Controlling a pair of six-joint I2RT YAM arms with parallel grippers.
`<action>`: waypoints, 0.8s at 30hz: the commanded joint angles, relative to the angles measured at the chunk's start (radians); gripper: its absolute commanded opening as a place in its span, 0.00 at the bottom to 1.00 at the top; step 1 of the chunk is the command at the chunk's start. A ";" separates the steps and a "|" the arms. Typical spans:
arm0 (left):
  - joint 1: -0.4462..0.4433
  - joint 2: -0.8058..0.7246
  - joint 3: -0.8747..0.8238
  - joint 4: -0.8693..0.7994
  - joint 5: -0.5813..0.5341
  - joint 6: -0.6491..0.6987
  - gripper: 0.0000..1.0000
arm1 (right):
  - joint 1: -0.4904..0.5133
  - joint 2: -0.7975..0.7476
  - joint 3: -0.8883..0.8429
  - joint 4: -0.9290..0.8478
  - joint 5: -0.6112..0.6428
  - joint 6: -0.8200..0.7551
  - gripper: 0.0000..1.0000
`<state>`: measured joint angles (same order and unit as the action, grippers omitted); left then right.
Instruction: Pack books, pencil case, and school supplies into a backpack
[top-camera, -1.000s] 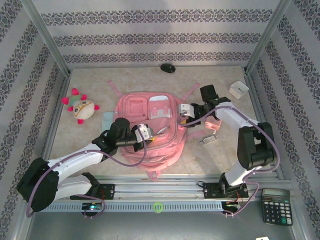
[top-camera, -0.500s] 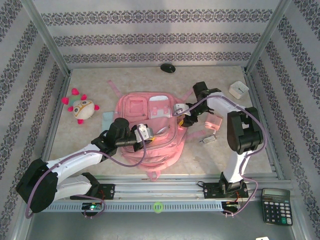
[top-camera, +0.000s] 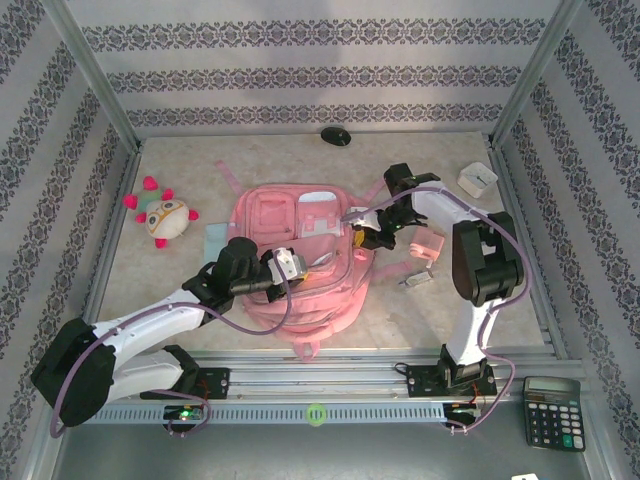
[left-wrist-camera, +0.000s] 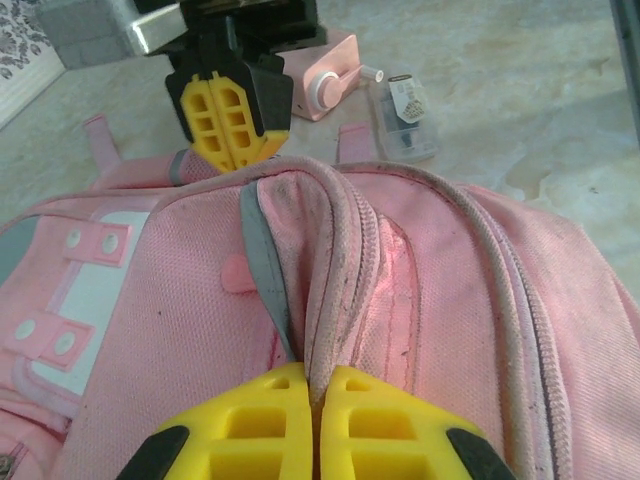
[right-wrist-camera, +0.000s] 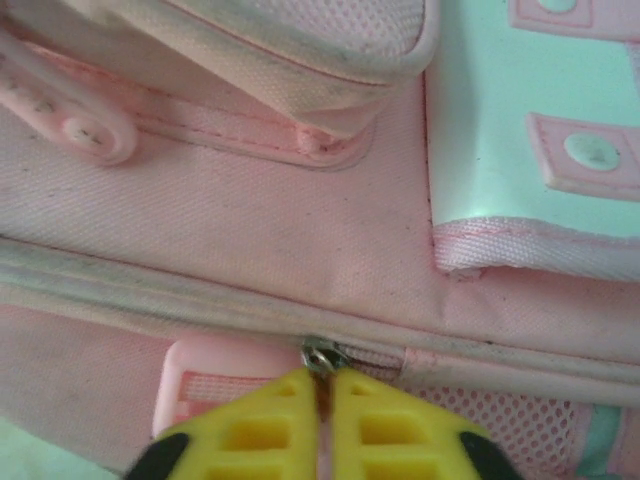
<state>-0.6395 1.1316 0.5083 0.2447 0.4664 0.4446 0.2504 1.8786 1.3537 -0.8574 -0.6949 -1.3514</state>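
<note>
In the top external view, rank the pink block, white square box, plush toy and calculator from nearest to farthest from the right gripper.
From the right gripper, at the backpack's right edge:
1. pink block, just to its right.
2. white square box, far right corner.
3. plush toy, across the backpack on the left.
4. calculator, bottom right corner of the view.

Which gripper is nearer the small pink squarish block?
Right. The right gripper is at the edge of the large pink fabric backpack beside the small pink squarish block; the left gripper is farther, at its middle.
</note>
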 joint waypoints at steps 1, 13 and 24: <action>0.011 -0.036 0.004 0.147 -0.074 0.015 0.00 | 0.001 -0.065 -0.027 -0.055 -0.035 0.017 0.00; 0.011 -0.040 -0.002 0.163 -0.092 0.006 0.00 | -0.012 -0.109 -0.042 -0.079 -0.070 0.053 0.00; -0.037 0.035 0.016 0.247 -0.235 0.002 0.00 | 0.055 -0.183 -0.108 -0.145 -0.123 0.136 0.00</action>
<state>-0.6659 1.1625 0.5014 0.3489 0.2966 0.4442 0.2916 1.7256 1.2694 -0.9337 -0.7643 -1.2415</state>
